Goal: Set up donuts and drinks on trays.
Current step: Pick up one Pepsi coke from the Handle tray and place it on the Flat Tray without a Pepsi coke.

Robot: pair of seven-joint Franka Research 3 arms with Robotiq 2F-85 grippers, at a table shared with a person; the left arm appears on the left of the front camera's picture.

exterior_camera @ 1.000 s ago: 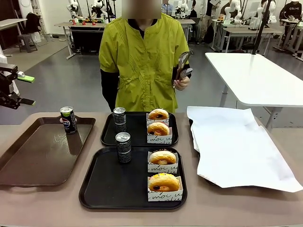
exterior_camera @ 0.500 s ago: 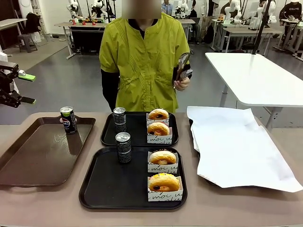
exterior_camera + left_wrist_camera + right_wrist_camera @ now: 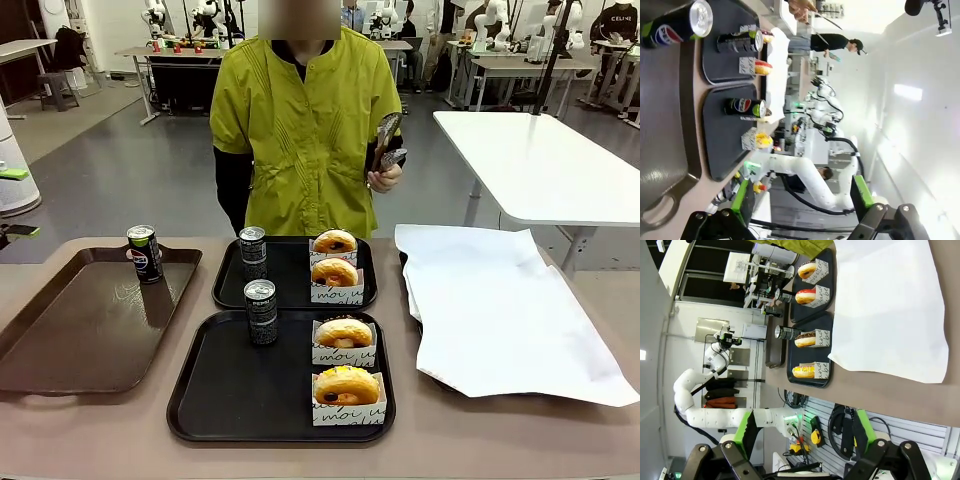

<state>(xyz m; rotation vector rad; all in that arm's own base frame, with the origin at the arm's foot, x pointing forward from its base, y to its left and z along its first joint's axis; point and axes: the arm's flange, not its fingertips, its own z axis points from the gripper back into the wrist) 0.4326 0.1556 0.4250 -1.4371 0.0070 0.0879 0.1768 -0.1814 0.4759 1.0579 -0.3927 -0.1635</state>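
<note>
Matte black plastic forms the two trays, the near tray (image 3: pixel 200 400) and the far tray (image 3: pixel 290 270) just beyond it at 12 o'clock. Each carries two sleeved donuts and one can: near donuts (image 3: pixel 347 385) and (image 3: pixel 343 333) with a can (image 3: pixel 261 312) at their 9 o'clock; far donuts (image 3: pixel 335 273) and (image 3: pixel 335 242) with a can (image 3: pixel 253 252) likewise at 9 o'clock. A third can (image 3: pixel 145 254) stands upright on the glossy brown tray (image 3: pixel 70 340), well apart at 9 o'clock from the black trays. White paper (image 3: pixel 500 310) lies at 3 o'clock. The person (image 3: pixel 305 130) stands at the far side, holding tongs (image 3: pixel 386 140) upright in one hand.

The left gripper (image 3: pixel 800 210) hangs clear of the table with fingers spread wide and nothing between them; its green pads (image 3: pixel 12 174) peek in at the front view's left edge. The right gripper (image 3: pixel 805 440) is likewise spread and empty, high above the table.

Judged step: both trays look stocked, so the setting-up seems nearly or fully done. If the leftover can belongs on a tray, the next move calls for a level side grasp by the left gripper around its slim body.
</note>
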